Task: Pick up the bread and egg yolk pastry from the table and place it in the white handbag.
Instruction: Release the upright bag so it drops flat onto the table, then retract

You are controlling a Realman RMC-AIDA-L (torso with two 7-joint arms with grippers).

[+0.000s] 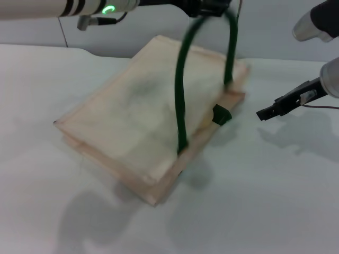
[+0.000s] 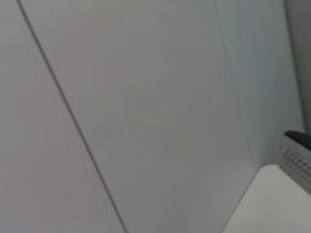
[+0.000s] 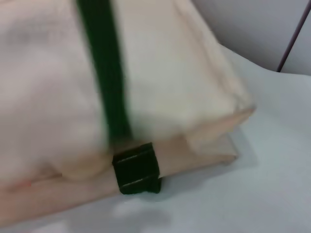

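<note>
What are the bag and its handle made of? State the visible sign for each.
Bag: looks like cream woven cloth, matte; it sags, creases and shows folded hems. Handle: seems to be dark green cord or webbing, matte; it bends in a soft loop where the left gripper has just let it go, ending in a green tab.

My rig's left arm point(image 1: 47, 8): cream casing, black bands, a lit green ring. Right arm point(image 1: 331, 74): grey-white shell, thin cable, black tool point(image 1: 267, 112) that looks slim, possibly finned.

Grey wall panel point(image 2: 146, 97) — dark seam point(image 2: 73, 121) across it.
</note>
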